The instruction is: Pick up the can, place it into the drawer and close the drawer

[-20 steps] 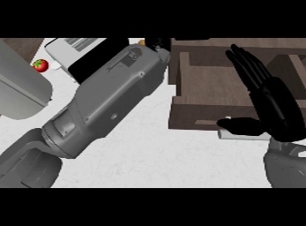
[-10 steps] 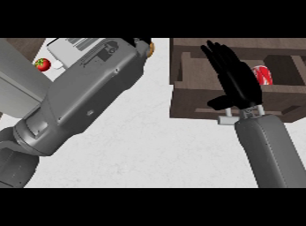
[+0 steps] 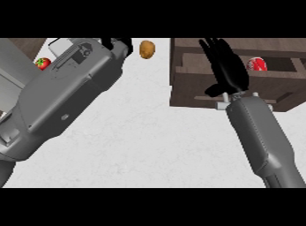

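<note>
Can (image 3: 257, 64) already in drawer (image 3: 193, 96), just right of right hand (image 3: 225, 70). Right hand flat, fingers straight, holding nothing, over drawer's front. Left hand (image 3: 116, 44) mostly hidden behind forearm, state unclear. Placing looks done; closing drawer left.

White speckled counter (image 3: 148, 132); dark wood surface at far left (image 3: 31, 44).
</note>
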You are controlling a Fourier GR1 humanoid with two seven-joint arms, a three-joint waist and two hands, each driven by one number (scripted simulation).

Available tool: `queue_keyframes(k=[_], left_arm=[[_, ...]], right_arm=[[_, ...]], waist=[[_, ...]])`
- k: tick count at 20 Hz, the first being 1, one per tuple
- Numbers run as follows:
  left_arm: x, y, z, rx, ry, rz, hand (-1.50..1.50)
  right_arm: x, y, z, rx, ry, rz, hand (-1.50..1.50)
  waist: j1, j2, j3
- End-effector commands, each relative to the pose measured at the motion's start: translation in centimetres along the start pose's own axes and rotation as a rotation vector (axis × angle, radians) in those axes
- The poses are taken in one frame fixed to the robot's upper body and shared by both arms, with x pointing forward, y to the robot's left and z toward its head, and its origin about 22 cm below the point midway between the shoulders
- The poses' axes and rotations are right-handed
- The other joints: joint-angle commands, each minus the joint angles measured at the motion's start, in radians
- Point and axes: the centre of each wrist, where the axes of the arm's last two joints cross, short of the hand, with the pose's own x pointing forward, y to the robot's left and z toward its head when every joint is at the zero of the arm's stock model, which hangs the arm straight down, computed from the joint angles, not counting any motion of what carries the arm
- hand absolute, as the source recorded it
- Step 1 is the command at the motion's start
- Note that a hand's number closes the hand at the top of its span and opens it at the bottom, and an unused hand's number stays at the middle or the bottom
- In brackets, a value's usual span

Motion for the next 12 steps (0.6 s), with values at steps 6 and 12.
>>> queue_keyframes(k=[6,12], left_arm=[[0.4,1.4,0.9,0.001,-0.008,0.001,-1.50],[2.1,3.0,0.2,-0.004,-0.017,0.015,-1.50]], right_arm=[[-1.0,3.3,-0.6,-0.063,0.066,0.020,-1.50],[-1.0,2.2,-2.8,-0.115,0.075,0.044,-1.50]], waist=[[0.015,0.021,0.013],[0.019,0.029,0.013]])
